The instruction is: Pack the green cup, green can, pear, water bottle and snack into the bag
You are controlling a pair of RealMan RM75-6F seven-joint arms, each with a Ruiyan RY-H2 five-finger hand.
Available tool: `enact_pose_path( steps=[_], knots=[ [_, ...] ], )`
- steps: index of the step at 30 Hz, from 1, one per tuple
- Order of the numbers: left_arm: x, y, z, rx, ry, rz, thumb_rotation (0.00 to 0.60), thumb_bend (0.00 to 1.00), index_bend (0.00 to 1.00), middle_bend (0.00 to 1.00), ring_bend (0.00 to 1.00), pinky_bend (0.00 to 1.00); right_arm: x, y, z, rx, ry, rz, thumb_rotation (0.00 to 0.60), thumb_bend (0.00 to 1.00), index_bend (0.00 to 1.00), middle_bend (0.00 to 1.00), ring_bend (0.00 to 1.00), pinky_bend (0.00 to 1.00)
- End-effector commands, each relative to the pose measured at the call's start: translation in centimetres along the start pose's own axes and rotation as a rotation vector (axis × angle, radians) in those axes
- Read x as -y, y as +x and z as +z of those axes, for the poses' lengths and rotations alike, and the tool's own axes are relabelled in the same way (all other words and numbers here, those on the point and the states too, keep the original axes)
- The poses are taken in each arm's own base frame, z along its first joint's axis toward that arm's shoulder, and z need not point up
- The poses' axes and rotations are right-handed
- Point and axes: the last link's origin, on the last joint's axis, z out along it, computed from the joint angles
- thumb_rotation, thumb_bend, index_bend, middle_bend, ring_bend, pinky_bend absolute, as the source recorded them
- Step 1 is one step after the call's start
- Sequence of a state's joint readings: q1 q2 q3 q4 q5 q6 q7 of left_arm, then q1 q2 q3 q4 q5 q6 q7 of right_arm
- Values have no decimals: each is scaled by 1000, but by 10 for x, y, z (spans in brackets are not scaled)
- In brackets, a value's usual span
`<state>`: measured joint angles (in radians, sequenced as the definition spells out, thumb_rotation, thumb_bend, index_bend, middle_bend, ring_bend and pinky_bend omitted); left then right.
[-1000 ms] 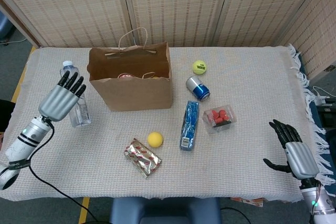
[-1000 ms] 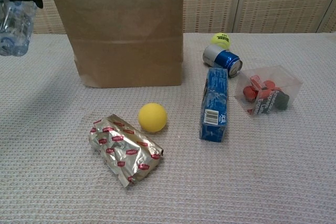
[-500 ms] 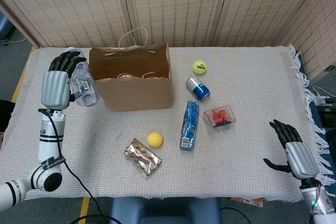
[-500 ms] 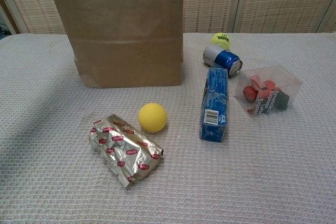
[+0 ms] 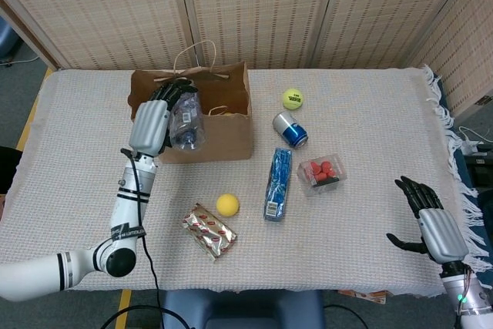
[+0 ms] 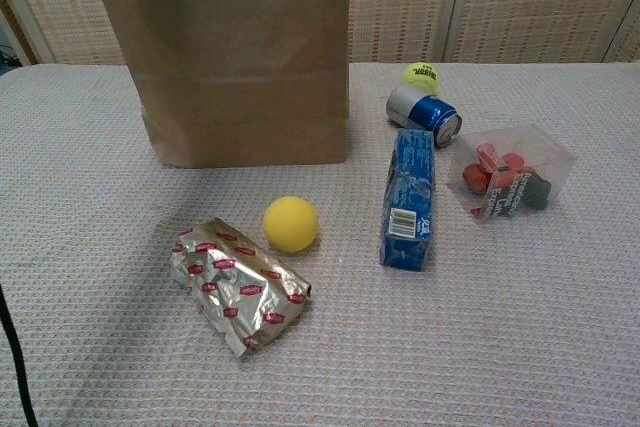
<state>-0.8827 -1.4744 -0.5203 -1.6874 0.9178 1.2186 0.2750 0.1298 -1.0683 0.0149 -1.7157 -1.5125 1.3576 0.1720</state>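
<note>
My left hand (image 5: 154,117) grips the clear water bottle (image 5: 186,119) and holds it tilted over the open brown paper bag (image 5: 219,132), above its left half. The bag (image 6: 240,57) stands upright at the back of the table, with something pink and something yellow inside. A foil-wrapped snack (image 5: 209,230) lies in front of the bag, also seen in the chest view as the snack (image 6: 238,284). My right hand (image 5: 430,219) hovers open at the table's front right edge, holding nothing. No green cup, green can or pear shows outside the bag.
A yellow ball (image 6: 290,223) lies beside the snack. A blue box (image 6: 409,199), a blue can (image 6: 424,113) on its side, a tennis ball (image 6: 421,75) and a clear box of red pieces (image 6: 508,183) sit right of the bag.
My left hand has lifted the water bottle from the table's left side and carried it rightward over the bag's opening. The right hand has not moved.
</note>
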Motion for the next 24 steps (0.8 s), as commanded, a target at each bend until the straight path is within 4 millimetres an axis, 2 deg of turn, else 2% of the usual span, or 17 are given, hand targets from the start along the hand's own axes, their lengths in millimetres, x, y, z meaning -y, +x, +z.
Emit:
enact_pose_path(
  steps=[1,5,7,10,13,24],
  knots=[
    [-1,-28,8,125,19,66,600,477,332,245,251,420,0,0,0,3,-3,1,600,73,0,0,0,0],
    [-4,-40,15,155,10,122,600,428,224,126,144,314,0,1,0,4,-2,-1,600,73,0,0,0,0],
    [-7,-44,17,164,12,119,600,391,106,28,41,211,0,1,0,7,-3,2,600,73,0,0,0,0],
    [-12,-46,20,159,3,115,600,376,15,0,0,156,0,0,0,11,-8,-1,600,73,0,0,0,0],
    [-14,-44,21,148,-8,117,600,377,0,0,0,128,0,0,1,13,-8,-4,600,73,0,0,0,0],
    [-14,-32,20,132,-42,161,600,374,0,0,0,127,1,-1,0,11,-10,-11,600,73,0,0,0,0]
  ],
)
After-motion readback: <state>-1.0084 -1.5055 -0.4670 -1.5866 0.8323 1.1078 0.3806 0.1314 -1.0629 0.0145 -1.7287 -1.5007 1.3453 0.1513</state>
